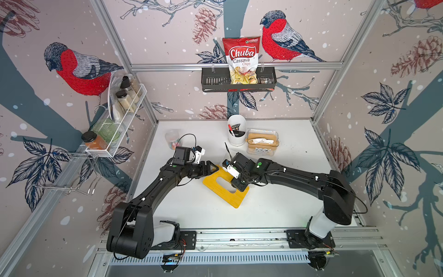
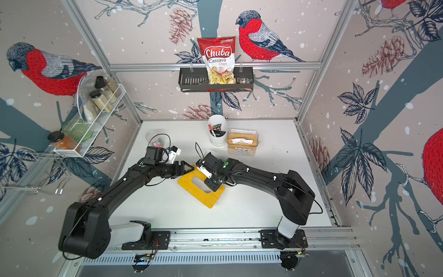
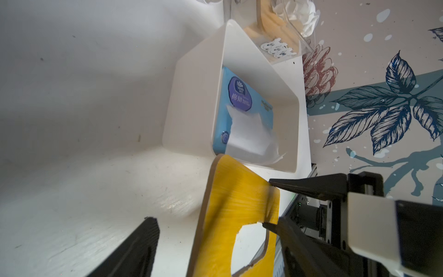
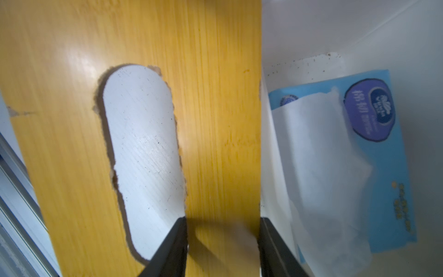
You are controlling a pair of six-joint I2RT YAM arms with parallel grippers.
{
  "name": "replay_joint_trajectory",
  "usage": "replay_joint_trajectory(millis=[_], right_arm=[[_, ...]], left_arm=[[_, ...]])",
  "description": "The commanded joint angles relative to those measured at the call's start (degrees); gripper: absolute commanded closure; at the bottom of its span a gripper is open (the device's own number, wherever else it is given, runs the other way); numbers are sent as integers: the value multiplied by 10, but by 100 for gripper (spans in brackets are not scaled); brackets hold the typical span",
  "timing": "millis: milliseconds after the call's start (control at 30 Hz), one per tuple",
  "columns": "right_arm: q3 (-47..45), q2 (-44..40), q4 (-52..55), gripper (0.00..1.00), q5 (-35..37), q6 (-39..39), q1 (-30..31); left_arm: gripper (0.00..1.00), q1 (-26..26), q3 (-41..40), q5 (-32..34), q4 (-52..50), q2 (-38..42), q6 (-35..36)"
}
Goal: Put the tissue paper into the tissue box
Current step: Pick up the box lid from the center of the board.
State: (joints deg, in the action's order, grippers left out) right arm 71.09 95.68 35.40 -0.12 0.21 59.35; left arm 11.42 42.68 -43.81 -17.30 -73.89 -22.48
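Blue tissue pack (image 3: 239, 100) already lies inside the open white tissue box (image 3: 191, 96) on the counter (image 1: 275, 203), so I judge only closing remains: right fingers (image 4: 172, 244) clamp the yellow slotted lid (image 1: 223, 189) at the box's rim, left fingers (image 3: 134, 247) spread, holding nothing.

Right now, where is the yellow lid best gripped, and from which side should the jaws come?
I would take the narrow strip between the slot and the long edge of the yellow lid, coming down onto its face. The board is flat and thin, and the slot lets one jaw pass through. The right gripper is closed on it exactly so.
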Motion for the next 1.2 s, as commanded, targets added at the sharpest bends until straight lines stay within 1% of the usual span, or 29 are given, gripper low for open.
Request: replay_joint_trajectory(millis=[0, 100, 233, 400, 500, 600, 633, 733, 767, 867, 967, 1033, 1167], right_arm=[[-6, -10, -22, 65, 10, 2, -1], [-10, -12, -24, 66, 20, 1, -1], [-17, -13, -26, 66, 30, -4, -2], [-26, -19, -37, 67, 39, -11, 2], [-26, -21, -40, 67, 46, -12, 5], [-30, -26, -45, 67, 51, -11, 7], [-31, -28, -46, 66, 52, -11, 7], [-34, -38, -50, 59, 51, -7, 7], [-37, -45, -52, 54, 45, -6, 7], [-44, -68, -58, 43, 17, -2, -2], [-57, -98, -66, 36, -20, 14, -26], [-73, -124, -78, 32, -58, 38, -56], [-118, -176, -102, 28, -109, 125, -162]], left_arm=[[27, 5, -10, -55, 4, -10, 4], [38, 5, -16, -96, 27, -17, -14], [50, 5, -21, -111, 39, -21, -24], [70, 5, -27, -130, 55, -28, -35], [80, 5, -29, -136, 56, -29, -37], [88, 5, -31, -145, 62, -25, -44], [89, 5, -33, -149, 65, -23, -47], [96, 5, -37, -158, 71, -16, -56], [99, 5, -37, -160, 68, -14, -54], [100, 5, -34, -158, 59, -10, -48], [100, 5, -23, -154, 36, -2, -38], [100, 5, -13, -150, 20, 10, -36], [100, 6, 13, -142, -21, 45, -32]])
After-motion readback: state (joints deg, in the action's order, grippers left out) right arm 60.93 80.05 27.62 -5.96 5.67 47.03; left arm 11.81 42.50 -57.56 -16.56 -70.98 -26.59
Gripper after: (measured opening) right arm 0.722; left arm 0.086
